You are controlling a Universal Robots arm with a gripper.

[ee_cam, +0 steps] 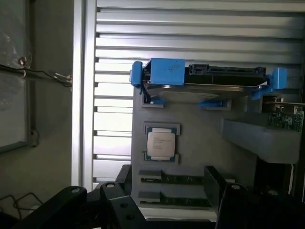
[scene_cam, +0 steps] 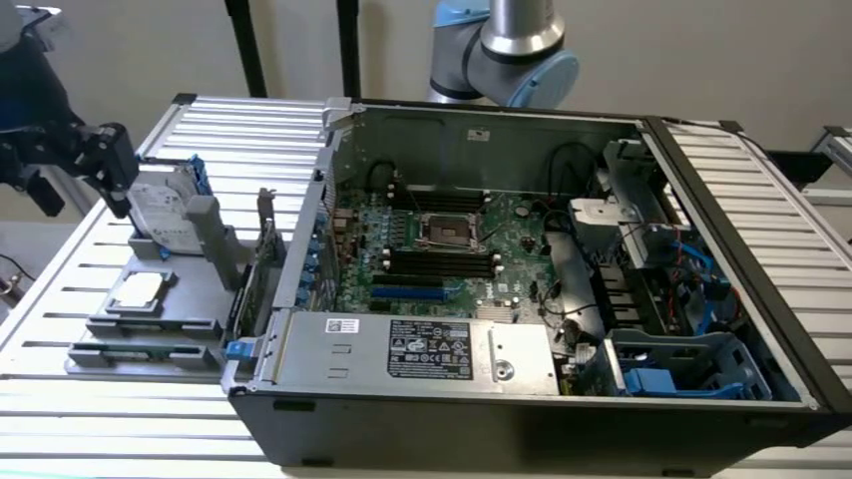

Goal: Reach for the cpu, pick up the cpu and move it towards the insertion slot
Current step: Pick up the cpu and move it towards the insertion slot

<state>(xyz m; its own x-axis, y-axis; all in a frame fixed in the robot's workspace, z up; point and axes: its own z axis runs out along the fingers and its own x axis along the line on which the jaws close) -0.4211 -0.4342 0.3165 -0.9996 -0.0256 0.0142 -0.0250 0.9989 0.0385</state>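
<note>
In the exterior view, the black two-fingered gripper [scene_cam: 110,165] hangs above and just beside the upright silver hard drive with blue rails [scene_cam: 163,215], on the exterior view's left of it. The cpu [scene_cam: 140,289], a small flat square chip with a shiny silver top, lies untouched in a pocket of the grey plastic holder [scene_cam: 160,324] near the drive's foot. The insertion slot [scene_cam: 446,232], a square silver-framed socket with a dark centre, sits well apart from the drive, on the exterior view's right of it, inside the open black computer case [scene_cam: 533,429].

In the wrist view, the gripper's [ee_cam: 167,174] dark fingers [ee_cam: 217,191] stand wide apart with nothing between them. The cpu [ee_cam: 162,144] rests flat between the drive [ee_cam: 209,78] and two thin green memory sticks [ee_cam: 174,180].

The reach looks barely begun. It is best done by centring over the chip, squaring the fingers to two opposite edges and descending straight. The fingers should stay clear of the drive's blue rail and the pocket's raised corners. The slick top offers no purchase, so the thin rim must take a light grip.
</note>
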